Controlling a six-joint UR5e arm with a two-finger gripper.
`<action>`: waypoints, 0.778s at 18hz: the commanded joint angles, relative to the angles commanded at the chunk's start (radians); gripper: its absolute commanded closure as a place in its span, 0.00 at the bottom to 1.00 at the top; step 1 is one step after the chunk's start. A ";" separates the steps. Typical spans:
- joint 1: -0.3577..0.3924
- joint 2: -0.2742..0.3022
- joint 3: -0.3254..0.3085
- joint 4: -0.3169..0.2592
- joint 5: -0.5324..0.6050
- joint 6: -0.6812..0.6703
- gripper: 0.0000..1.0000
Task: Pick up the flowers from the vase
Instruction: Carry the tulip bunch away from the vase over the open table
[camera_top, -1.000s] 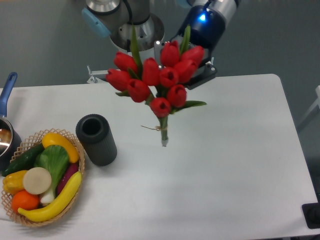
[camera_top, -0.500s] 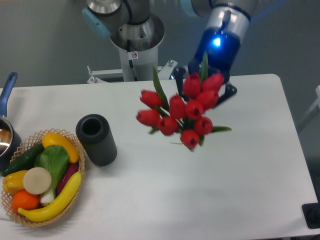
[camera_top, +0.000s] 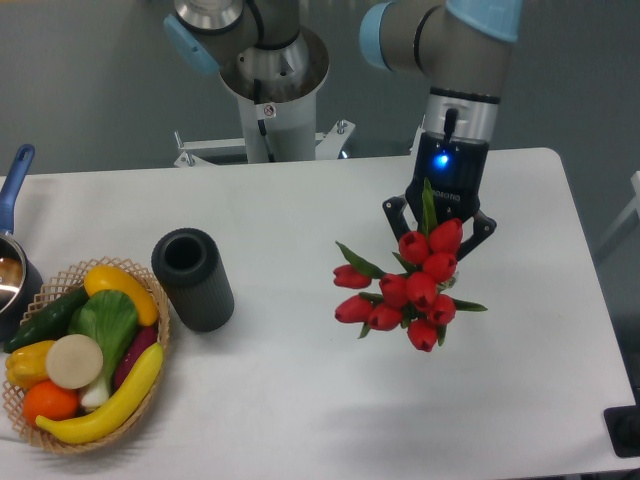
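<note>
The flowers (camera_top: 408, 290) are held by the gripper (camera_top: 440, 228), whose fingers are closed around the bunch. The vase (camera_top: 192, 279) is seen upright, well apart to the left.

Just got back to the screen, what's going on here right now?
The gripper is holding the flowers, a bunch of red tulips, over the right half of the table. The vase stands empty well to the left, next to a basket of vegetables and fruit. So the flowers are already out of the vase and in the arm's grip.
</note>
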 joint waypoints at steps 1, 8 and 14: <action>-0.002 -0.005 0.006 -0.014 0.018 0.000 0.95; 0.008 -0.063 0.162 -0.289 0.176 0.106 0.97; -0.035 -0.150 0.298 -0.463 0.379 0.152 0.97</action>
